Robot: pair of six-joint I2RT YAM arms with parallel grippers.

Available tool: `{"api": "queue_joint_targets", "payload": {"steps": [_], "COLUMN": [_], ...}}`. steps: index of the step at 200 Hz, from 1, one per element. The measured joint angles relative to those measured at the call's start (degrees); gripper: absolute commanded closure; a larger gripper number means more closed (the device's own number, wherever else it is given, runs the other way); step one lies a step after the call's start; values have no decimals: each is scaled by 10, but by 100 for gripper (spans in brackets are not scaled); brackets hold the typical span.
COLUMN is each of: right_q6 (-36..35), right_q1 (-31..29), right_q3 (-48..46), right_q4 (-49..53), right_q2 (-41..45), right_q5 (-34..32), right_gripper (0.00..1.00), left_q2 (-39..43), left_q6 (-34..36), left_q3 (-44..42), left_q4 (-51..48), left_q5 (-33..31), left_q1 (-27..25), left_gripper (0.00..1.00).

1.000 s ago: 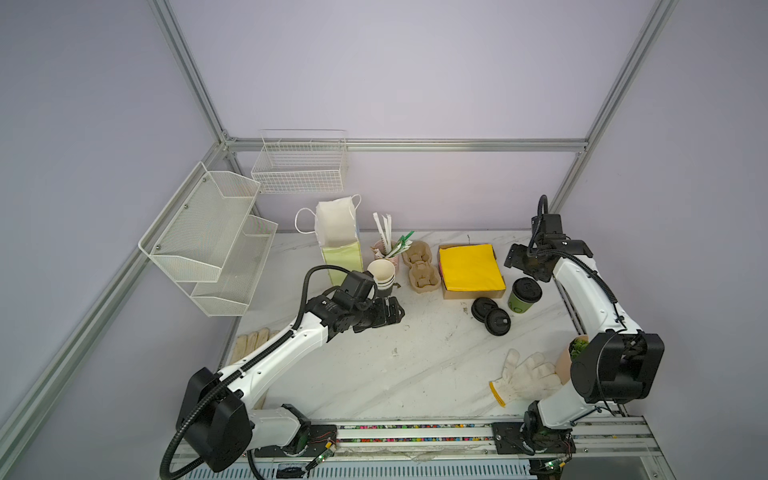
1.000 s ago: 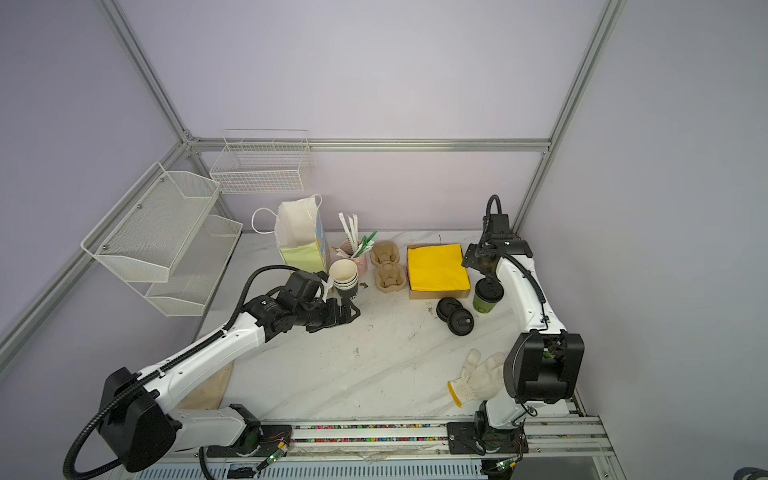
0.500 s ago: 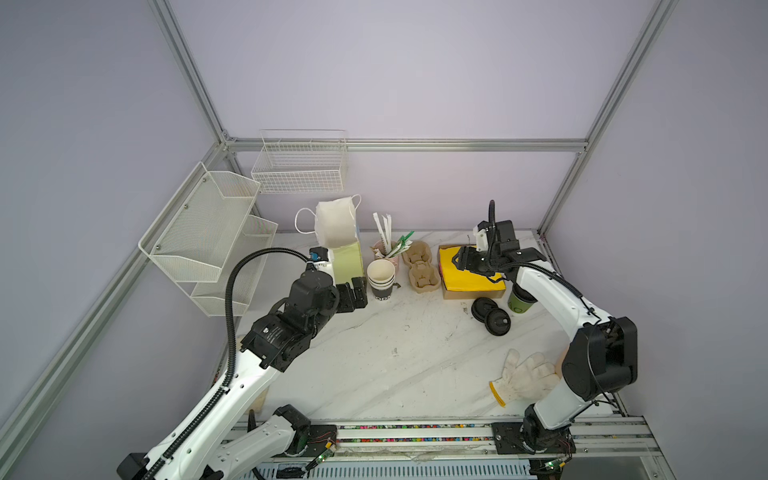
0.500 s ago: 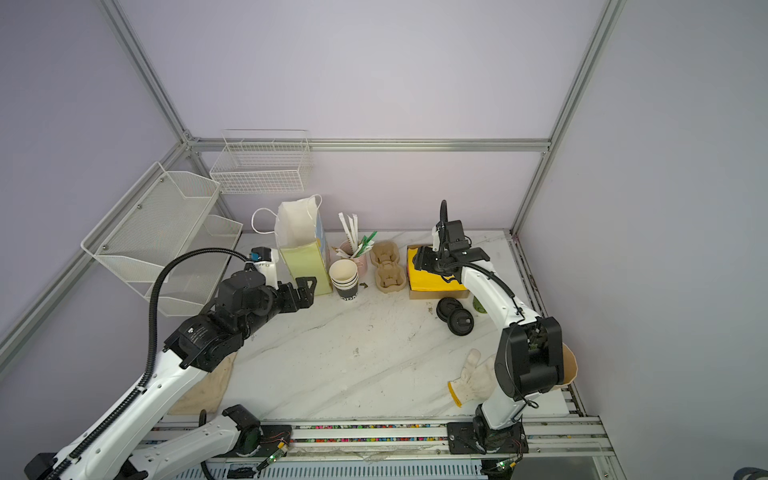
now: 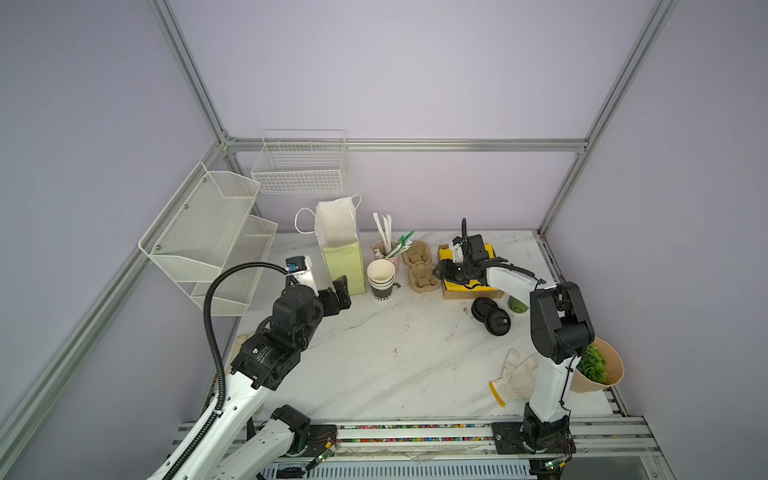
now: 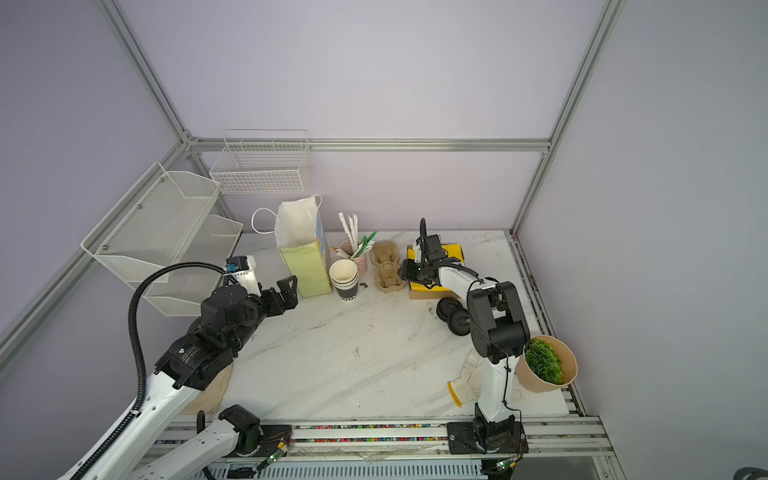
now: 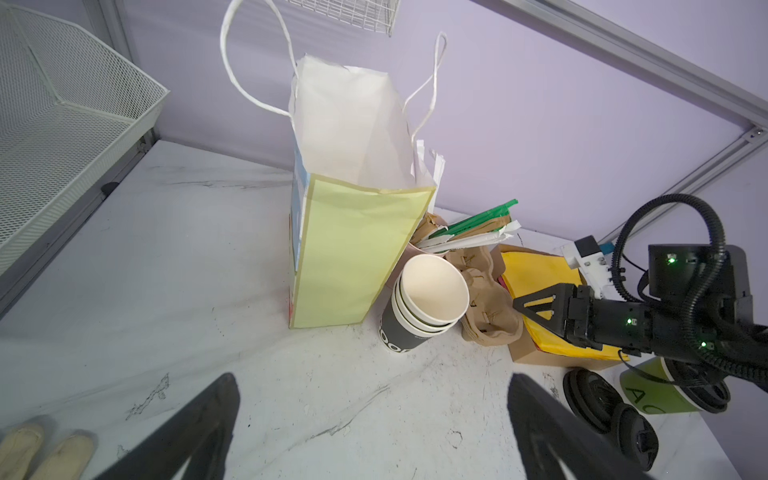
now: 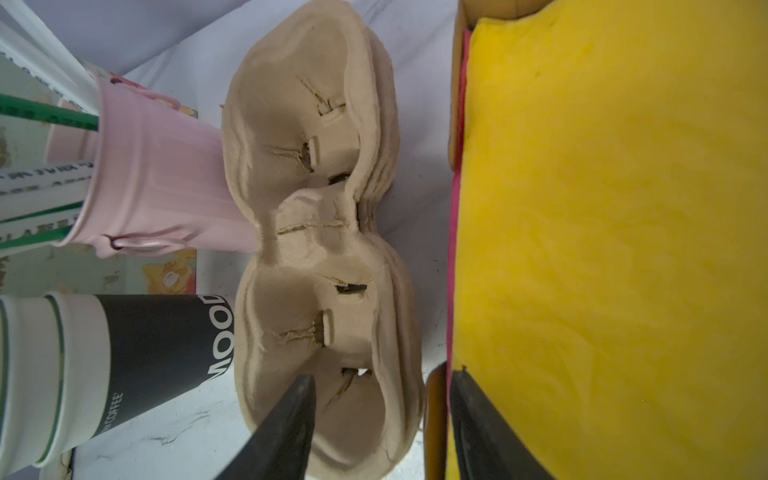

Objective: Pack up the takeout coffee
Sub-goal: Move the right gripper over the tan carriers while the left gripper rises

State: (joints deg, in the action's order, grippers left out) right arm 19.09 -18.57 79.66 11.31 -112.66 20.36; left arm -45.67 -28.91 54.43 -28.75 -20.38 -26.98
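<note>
**Green coffee cup stands untouched under the right arm while both grippers are elsewhere**

Both top views show a white marble table (image 5: 374, 365). Along its back stand a tall open paper bag (image 5: 338, 249), a stack of black-sided cups (image 5: 380, 276), a brown pulp cup carrier (image 5: 420, 266) and a box of yellow napkins (image 5: 465, 286).

The takeout coffee (image 5: 516, 305) is toward the table's right side, just beside two black lids (image 5: 490, 316). In a top view only a sliver of green shows below the right forearm. The left wrist view shows more of it (image 7: 646, 384): a green side with dark lettering and a dark rim, with cables crossing in front. It appears to stand upright, long axis vertical and dark end up, though the arm hides too much to be sure.

The right gripper (image 5: 440, 270) is well apart from the coffee, at the gap between carrier and napkin box. The right wrist view shows its jaws. They are partly open, with one finger (image 8: 291, 428) over a carrier pocket and the other over the napkins. The carrier's rim lies between them and nothing is clamped.

The left gripper (image 5: 334, 293) hangs high above the table in front of the bag. The left wrist view shows its jaws spread fully wide and empty.
</note>
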Motion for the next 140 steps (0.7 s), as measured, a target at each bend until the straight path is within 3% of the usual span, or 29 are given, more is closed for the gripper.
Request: {"api": "queue_joint_targets", "payload": {"steps": [37, 140], "right_q6": [-11, -34], "right_q1": [-11, -27], "right_q3": [20, 44], "right_q4": [0, 12], "right_q2": [-18, -27], "right_q5": [-16, -91], "right_gripper": [53, 51], "left_q2": [-2, -18], "left_q6": [-3, -20], "left_q3": [0, 0], "left_q4": [10, 11], "left_q5": [9, 48], "left_q1": [13, 44], "left_gripper": [0, 0]}}
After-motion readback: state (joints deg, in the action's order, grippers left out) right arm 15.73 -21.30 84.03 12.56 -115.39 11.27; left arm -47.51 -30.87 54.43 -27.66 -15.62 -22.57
